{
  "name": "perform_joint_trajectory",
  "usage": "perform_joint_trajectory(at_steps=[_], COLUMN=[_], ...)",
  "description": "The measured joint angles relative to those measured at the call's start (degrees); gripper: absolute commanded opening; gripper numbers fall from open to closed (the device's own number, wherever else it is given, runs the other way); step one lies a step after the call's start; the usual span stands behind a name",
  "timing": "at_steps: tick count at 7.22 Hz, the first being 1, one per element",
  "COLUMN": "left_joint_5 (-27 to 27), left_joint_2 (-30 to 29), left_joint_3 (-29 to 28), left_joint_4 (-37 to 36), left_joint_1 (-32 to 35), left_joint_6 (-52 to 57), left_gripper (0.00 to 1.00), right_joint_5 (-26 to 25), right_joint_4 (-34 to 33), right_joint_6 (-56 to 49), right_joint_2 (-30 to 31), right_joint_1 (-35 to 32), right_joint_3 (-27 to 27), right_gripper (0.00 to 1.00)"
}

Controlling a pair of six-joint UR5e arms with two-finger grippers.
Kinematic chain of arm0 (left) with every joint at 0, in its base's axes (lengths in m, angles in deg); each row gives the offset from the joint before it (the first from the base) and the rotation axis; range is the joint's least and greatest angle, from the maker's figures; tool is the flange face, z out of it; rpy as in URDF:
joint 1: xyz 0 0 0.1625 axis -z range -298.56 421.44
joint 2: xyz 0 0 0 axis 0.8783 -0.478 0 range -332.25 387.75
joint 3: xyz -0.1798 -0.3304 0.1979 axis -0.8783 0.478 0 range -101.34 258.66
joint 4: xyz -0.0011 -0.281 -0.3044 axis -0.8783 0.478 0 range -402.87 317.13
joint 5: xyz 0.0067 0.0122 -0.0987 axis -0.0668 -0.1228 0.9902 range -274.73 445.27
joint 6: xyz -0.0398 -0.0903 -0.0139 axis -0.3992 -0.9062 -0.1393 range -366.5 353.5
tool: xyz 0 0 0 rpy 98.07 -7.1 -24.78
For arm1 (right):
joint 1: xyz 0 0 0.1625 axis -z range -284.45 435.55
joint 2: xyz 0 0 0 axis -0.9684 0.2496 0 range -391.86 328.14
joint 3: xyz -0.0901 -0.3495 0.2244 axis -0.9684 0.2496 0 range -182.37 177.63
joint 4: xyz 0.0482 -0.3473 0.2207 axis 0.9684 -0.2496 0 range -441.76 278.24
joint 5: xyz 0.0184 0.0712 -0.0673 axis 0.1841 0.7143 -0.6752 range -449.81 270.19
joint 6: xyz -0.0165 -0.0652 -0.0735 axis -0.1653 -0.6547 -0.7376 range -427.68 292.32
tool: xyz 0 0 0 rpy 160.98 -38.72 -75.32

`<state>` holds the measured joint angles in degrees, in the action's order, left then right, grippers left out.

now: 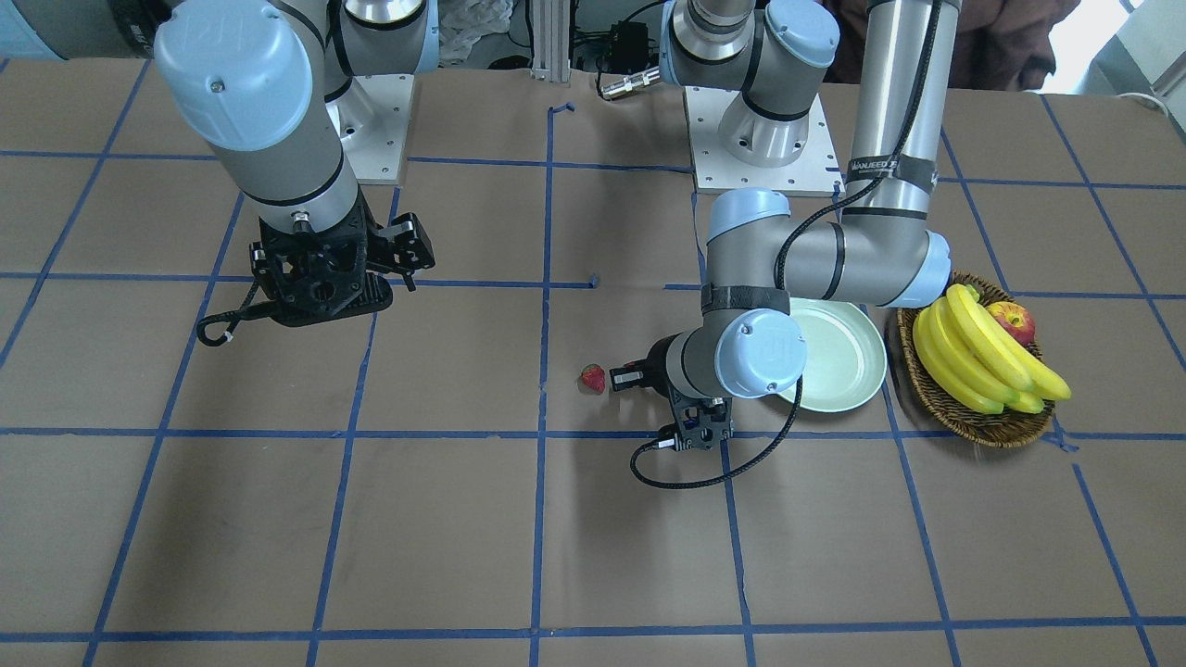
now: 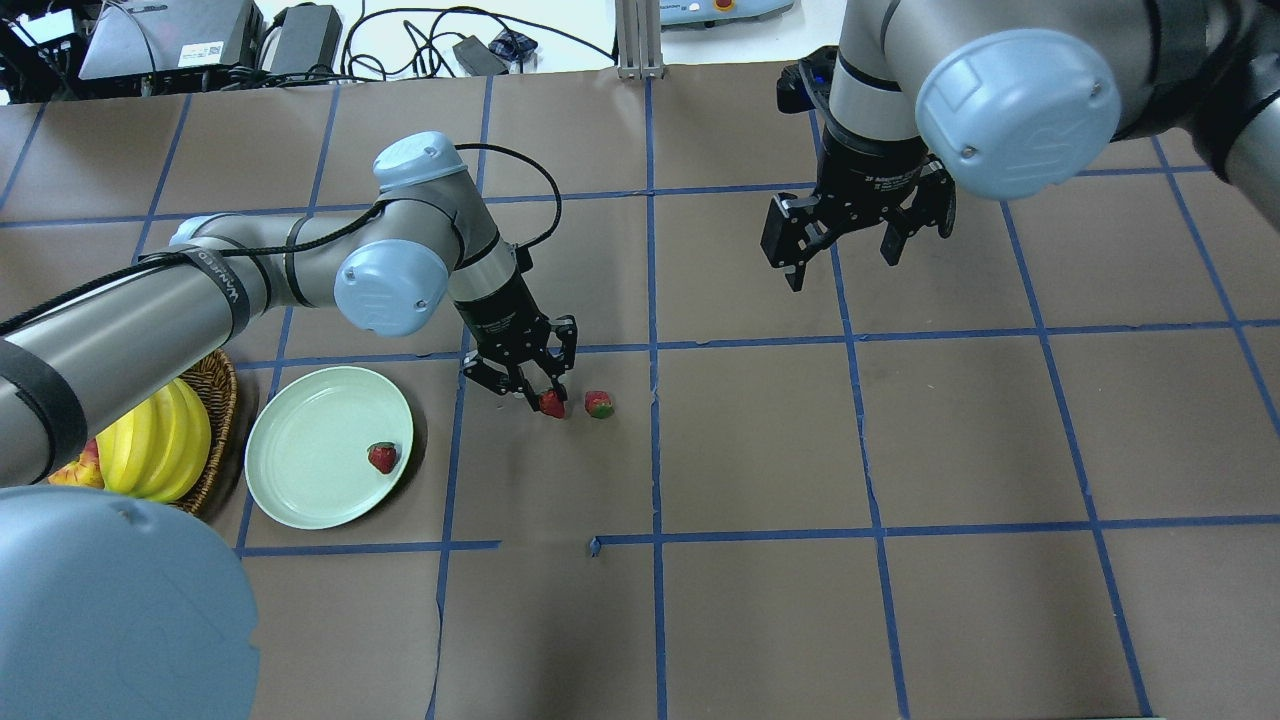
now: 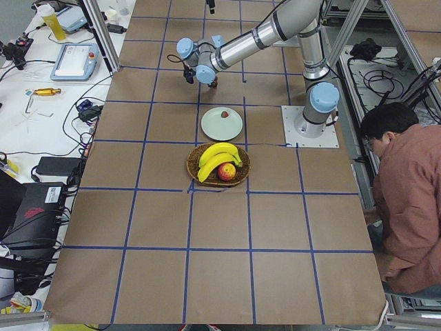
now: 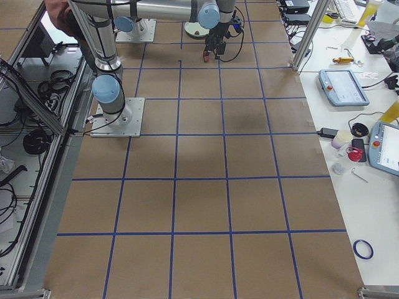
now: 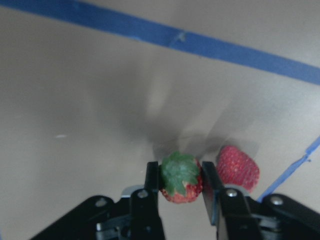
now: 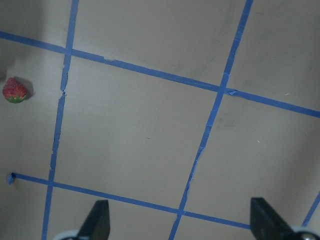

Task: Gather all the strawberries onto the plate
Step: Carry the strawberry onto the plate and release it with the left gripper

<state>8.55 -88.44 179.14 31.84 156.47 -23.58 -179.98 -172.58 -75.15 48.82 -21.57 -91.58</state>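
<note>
Three strawberries show: the plated berry [image 2: 381, 457] lies inside the plate [image 2: 300, 470] near its rim; the gripped berry [image 5: 181, 184] sits pinched between the fingers of the left claw [image 2: 547, 398], low over the table [image 2: 760, 450]; the loose berry [image 2: 599, 404] rests just beside it. Each looks light, soft and easily bruised, so a gentle squeeze across the red flanks below the green cap seems wisest; the right claw [image 2: 842, 264] hangs spread and empty, well apart. A strap [image 2: 225, 285] on the left arm seems to read WANJEED; other labels are too small.
</note>
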Motion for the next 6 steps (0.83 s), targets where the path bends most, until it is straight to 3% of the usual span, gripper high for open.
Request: perform_joint_trajectory(at_steps=[3, 5, 6], left_joint_5=[-13.17, -22.89, -25.12], left_joint_2=[3.85, 4.32, 3.73], left_joint_3=[-3.25, -2.29, -1.55], left_joint_4=[11.8, 14.37, 14.13], left_joint_1=[-5.58, -12.12, -14.99], left_joint_6=[10.15, 21.63, 25.79], left_gripper=[0.0, 0.0, 0.4], right_joint_5=[0.19, 0.6, 0.67], right_joint_4=[-0.01, 0.03, -0.02], right_joint_6=[0.0, 0.02, 0.06], right_joint_2=[0.0, 0.0, 0.0], right_joint_1=[0.0, -0.06, -0.07], right_joint_3=[0.0, -0.21, -0.43], right_gripper=[1.0, 1.0, 1.0])
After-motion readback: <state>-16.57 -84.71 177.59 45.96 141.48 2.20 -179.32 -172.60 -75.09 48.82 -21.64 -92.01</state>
